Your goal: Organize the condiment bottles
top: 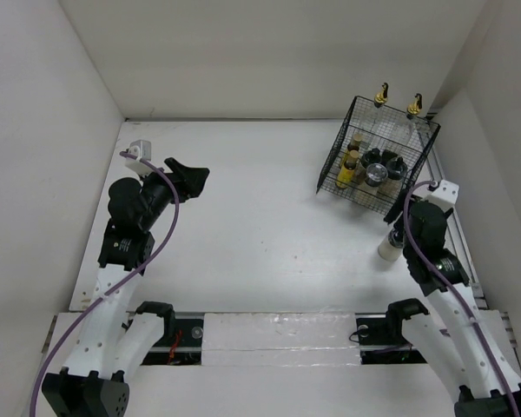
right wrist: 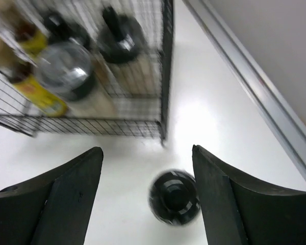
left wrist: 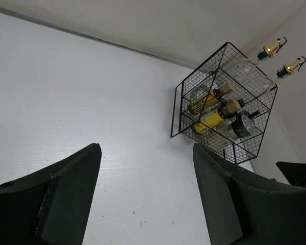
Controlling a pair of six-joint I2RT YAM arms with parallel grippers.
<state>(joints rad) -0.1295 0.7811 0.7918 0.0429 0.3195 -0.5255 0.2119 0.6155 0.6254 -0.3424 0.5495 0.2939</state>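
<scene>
Stage shown: approach to the one condiment bottle standing outside the rack.

Near field. The right gripper (right wrist: 147, 153) hangs with its jaws spread wide and empty above a squat pale jar with a black lid (right wrist: 174, 197). The jar stands upright on the white table (top: 243, 226), at about 4 o'clock from the table's centre. In the right wrist view the lid lies between the two fingers, nearer the right-hand one and apparently touching neither. That view is blurred, so finer contact cannot be judged. The left gripper (left wrist: 147, 148), at 9 o'clock, is likewise parted with nothing between its fingers, well apart from every bottle.

Middle field. The black wire basket (top: 337, 165) sits at 2 o'clock, its near wall just beyond the jar. Inside, two small amber bottles with yellow labels (top: 352, 163) occupy the 9 o'clock side, with two dark-lidded jars (top: 376, 174) beside them at 3 o'clock.

Far field. Two tall clear glass bottles with gold pourers (top: 382, 94) stand along the basket's far edge, their spouts rising above the rim.

Judgement: the step in hand is picking up the stray jar. The next move calls for centring the jaws on it, descending past the lid, closing on the body, then lifting high enough to clear the basket's near wall.
</scene>
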